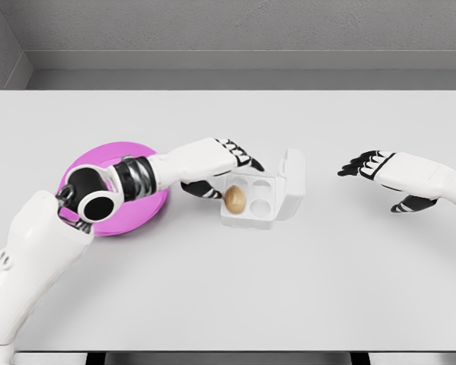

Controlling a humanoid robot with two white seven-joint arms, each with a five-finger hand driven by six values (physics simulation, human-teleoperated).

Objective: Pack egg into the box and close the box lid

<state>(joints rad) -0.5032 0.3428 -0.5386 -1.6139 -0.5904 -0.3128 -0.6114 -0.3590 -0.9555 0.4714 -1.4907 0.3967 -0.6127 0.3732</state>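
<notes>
A white egg box point(252, 209) stands mid-table with its lid point(292, 182) raised at the right side. A brown egg point(235, 199) sits in the box's front-left cup. My left hand point(226, 169) hovers just left of and above the box, its fingers spread over the egg and not clasping it. My right hand point(371, 169) floats to the right of the box, apart from the lid, with fingers extended and relaxed.
A pink round plate point(148, 205) lies left of the box, partly hidden by my left forearm point(129, 182). The grey table point(228, 289) stretches wide in front; its far edge meets a grey wall.
</notes>
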